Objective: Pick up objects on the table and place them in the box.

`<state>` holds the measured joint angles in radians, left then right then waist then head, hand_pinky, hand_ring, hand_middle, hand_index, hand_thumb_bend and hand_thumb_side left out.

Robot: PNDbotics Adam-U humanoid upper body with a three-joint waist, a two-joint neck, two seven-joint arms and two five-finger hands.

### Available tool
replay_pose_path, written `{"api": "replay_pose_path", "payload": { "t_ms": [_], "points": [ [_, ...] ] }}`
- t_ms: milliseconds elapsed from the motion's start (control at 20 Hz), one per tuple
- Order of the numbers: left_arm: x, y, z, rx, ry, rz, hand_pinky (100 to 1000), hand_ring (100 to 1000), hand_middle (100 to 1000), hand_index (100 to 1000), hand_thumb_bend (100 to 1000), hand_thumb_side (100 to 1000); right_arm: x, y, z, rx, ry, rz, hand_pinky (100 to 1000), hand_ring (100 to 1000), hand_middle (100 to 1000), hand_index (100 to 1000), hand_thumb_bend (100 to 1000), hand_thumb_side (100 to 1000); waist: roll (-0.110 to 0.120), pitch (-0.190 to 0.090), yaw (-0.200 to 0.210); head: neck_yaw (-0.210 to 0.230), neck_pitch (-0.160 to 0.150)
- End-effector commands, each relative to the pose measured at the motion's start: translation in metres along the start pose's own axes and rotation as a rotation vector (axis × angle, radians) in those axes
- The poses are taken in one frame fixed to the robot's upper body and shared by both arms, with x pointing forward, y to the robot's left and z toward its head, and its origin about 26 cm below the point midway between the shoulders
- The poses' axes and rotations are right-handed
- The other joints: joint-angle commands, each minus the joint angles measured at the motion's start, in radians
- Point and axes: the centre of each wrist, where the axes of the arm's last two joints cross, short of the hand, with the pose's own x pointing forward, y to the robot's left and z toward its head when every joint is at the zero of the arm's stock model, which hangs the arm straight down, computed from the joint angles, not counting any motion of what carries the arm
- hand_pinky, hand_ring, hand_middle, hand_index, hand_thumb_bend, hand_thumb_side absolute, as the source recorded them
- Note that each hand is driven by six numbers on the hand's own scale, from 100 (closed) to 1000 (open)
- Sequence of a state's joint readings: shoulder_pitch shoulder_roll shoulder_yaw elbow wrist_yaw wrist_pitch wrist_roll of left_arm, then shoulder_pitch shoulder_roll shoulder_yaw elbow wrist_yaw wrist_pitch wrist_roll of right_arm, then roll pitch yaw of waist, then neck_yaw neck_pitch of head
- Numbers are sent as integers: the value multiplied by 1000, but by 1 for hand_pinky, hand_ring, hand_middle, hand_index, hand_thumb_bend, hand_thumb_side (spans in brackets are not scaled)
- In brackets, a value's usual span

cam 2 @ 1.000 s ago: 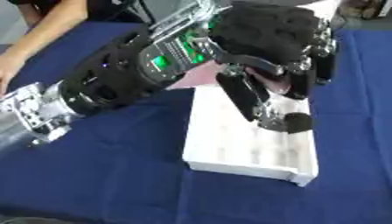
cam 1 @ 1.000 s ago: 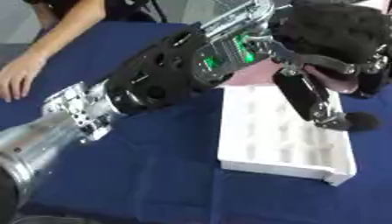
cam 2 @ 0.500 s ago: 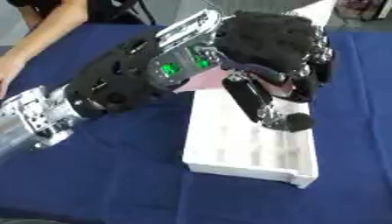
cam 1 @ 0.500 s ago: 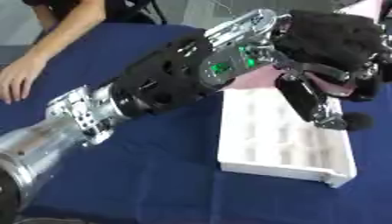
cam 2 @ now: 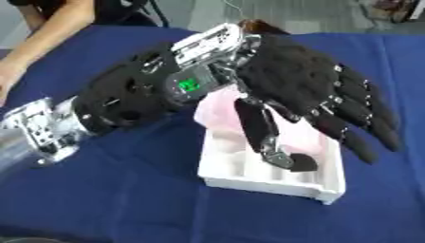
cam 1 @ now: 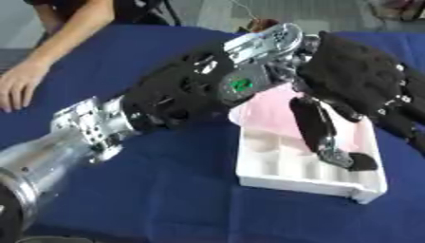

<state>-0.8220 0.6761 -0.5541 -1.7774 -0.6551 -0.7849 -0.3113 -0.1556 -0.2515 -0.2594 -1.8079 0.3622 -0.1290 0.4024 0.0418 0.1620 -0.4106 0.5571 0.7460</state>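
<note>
Right eye view: above the white box (cam 2: 274,176), the left hand (cam 2: 291,80) is spread with fingers straight, gripping nothing, over a pink object (cam 2: 220,107) lying at the box's far end, which is best nudged fully inside.

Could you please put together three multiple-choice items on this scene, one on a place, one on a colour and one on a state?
1. Where is the pink object?
A. In the white box, at its far end
B. On the blue cloth, away from the box
C. Beside the person's hand

2. What colour is the box?
A. Blue
B. White
C. Black

3. How are the left hand's fingers?
A. Spread and extended over the box
C. Flat on the cloth
B. Curled into a fist

Answers:
1 A, the pink thing lies across the box's far compartments.
2 B, the box is white on the blue cloth.
3 A, the fingers fan out, closed on nothing.
</note>
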Motion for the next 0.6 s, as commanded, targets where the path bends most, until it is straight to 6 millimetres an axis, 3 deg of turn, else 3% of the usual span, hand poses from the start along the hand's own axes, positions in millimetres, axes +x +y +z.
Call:
{"api": "replay_pose_path", "payload": {
  "t_ms": [50,600],
  "points": [
    [-1,5,1,-37,-10,-27,927,975,968,962,100,856,4,-7,-3,-9,-21,15,587,675,799,947,100,759,-7,-10,1,6,-14],
    [0,-2,8,-81,15,-24,968,989,974,966,100,869,3,-7,-1,-12,-15,14,587,675,799,947,100,760,-11,-9,7,-1,-13]
  ]
}}
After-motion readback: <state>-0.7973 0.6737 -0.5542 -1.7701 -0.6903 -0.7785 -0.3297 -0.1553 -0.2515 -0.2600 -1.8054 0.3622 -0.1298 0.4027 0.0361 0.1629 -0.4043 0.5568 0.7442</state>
